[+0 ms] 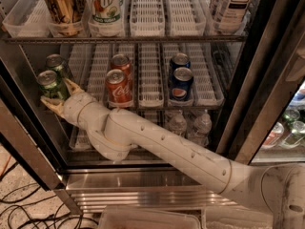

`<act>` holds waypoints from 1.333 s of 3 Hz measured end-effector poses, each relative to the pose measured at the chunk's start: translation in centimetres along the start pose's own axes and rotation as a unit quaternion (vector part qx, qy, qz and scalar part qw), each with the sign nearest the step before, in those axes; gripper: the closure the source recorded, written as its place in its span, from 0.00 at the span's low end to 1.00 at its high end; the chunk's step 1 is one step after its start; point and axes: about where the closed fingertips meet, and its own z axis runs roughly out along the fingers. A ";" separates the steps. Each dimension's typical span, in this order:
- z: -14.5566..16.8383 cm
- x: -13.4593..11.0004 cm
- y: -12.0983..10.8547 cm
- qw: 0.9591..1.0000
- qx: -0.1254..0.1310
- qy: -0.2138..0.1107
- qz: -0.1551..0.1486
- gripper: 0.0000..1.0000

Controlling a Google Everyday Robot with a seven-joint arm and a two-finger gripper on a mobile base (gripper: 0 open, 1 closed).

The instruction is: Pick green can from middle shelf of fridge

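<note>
Two green cans stand in the leftmost lane of the middle shelf (151,99) of the fridge (143,178). The front green can (49,83) is near the shelf's front edge, and the second green can (58,64) is behind it. My gripper (60,95) reaches in from the lower right and sits at the front green can's lower part. Its two pale yellow fingers (72,86) are closed, one to the can's right and one below its left side. The can stands upright on the shelf.
Two red cola cans (116,86) and two blue Pepsi cans (181,82) stand in lanes to the right. The top shelf holds cans and bottles (106,6). Water bottles (201,125) sit on the shelf below. The dark door frame (259,80) is at the right, with cables on the floor (19,204).
</note>
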 end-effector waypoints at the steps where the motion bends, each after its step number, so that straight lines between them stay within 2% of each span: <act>1: 0.0 -1.5 0.9 1.000 -0.007 -0.019 -0.019 1.00; 2: 0.1 -4.6 2.3 0.997 -0.019 -0.047 -0.050 1.00; 3: -0.2 -6.6 3.3 0.995 -0.025 -0.062 -0.071 1.00; 4: -1.9 -7.6 4.1 0.995 -0.031 -0.060 -0.080 1.00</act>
